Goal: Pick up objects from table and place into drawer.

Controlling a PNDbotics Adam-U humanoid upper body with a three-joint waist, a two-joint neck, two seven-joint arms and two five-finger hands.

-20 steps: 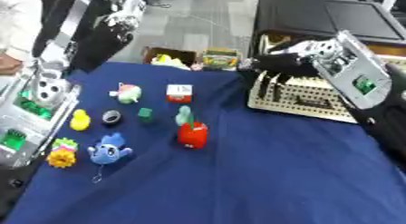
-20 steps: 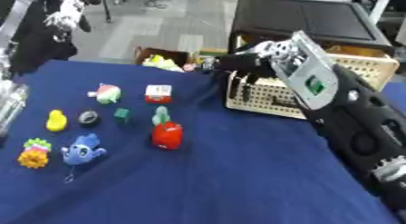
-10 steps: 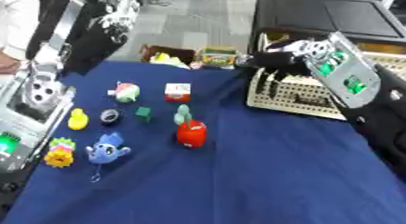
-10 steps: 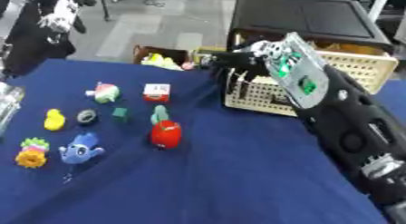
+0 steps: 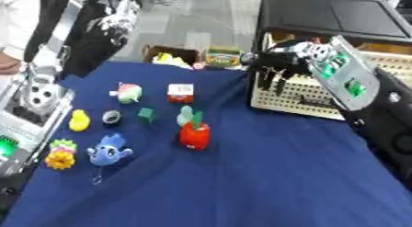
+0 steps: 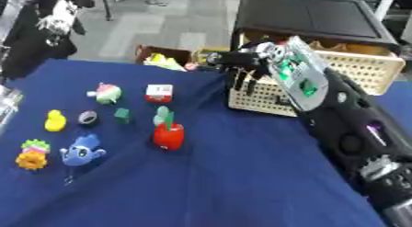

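Observation:
Several small toys lie on the blue cloth: a red apple with a pale green piece behind it, a red-and-white cube, a pink-and-green ball, a green block, a dark ring, a yellow duck, a blue whale and a yellow flower. The beige perforated drawer juts out under a black cabinet. My right hand hovers at the drawer's front left corner, dark fingers hanging straight down against it, holding nothing. My left hand shows at the left edge.
Behind the table's far edge stands a cardboard box with more toys and a colourful carton. A person in white stands at the far left. My left arm's silver forearm lies along the left table edge.
The right hand stays at the drawer's left corner, its fingers hanging a little higher. The left arm has barely moved. The toys have not moved.

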